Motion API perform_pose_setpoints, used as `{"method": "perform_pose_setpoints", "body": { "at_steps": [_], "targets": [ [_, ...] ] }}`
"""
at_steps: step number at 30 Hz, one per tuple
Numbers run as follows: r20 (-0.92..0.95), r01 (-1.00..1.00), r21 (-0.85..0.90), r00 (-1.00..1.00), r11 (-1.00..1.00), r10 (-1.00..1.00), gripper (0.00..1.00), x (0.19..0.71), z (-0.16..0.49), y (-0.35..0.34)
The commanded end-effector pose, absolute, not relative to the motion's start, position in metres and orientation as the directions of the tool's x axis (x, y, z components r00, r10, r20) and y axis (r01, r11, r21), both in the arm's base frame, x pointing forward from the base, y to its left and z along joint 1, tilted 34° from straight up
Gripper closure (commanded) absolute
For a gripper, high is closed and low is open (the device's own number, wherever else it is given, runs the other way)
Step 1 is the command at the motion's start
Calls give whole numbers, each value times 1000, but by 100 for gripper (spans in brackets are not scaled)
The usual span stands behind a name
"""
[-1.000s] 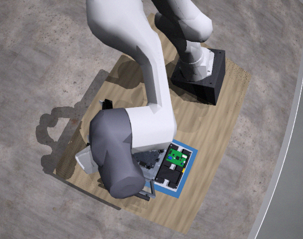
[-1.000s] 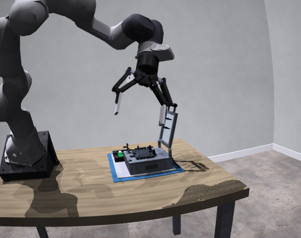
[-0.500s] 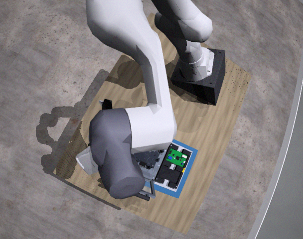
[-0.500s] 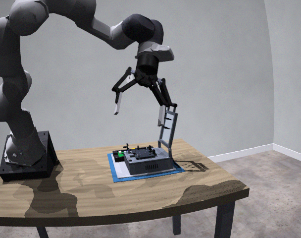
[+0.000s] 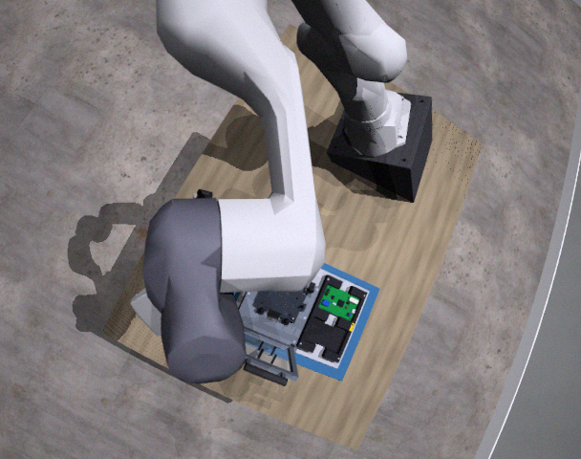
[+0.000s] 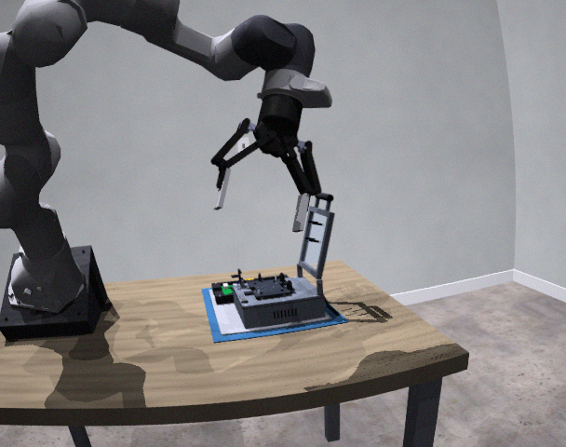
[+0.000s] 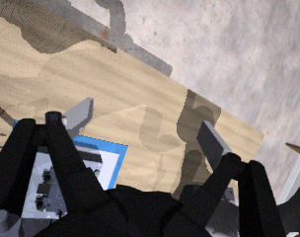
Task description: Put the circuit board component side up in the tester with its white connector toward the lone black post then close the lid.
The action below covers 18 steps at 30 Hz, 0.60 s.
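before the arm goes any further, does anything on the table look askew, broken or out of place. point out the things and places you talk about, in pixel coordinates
Nothing stands out. The green circuit board [image 5: 339,302] [image 6: 226,291] sits in the black tray [image 5: 325,336], the grey box-shaped tester [image 6: 283,312] rests on the blue-bordered mat [image 5: 346,362] [image 6: 217,337], and its clear-paned lid [image 6: 316,240] stands raised. I see no damage.

shows streaked tan across the counter [image 5: 414,237] [image 6: 168,298] [image 7: 115,74]. toward its lower edge in the top view, shows blue bordering white on the mat [image 5: 337,371] [image 6: 284,334] [image 7: 115,148], black on the tray [image 5: 325,333] [image 6: 223,298], green with blue and white spots on the circuit board [image 5: 337,302] [image 6: 227,290], grey on the tester [image 5: 281,332] [image 6: 259,315]. beyond the edges, shows mottled grey-brown on the floor [image 5: 53,395] [image 6: 505,360] [image 7: 239,59].
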<state>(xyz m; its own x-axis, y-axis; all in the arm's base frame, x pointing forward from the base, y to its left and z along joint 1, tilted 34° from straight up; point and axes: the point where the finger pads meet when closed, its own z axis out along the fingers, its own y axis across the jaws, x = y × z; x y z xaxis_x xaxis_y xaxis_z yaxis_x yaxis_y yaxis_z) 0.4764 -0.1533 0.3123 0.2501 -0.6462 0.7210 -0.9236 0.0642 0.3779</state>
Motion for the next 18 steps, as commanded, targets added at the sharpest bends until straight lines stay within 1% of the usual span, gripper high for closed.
{"method": "perform_pose_setpoints", "body": {
  "at_steps": [1,17,18],
  "targets": [
    [700,-914,405,286,34,-655,0,478,311,-151],
    [700,-914,405,286,34,-655,0,478,311,-151],
    [577,-897,438,329,-57,-748,0,481,311,-133]
  ]
}}
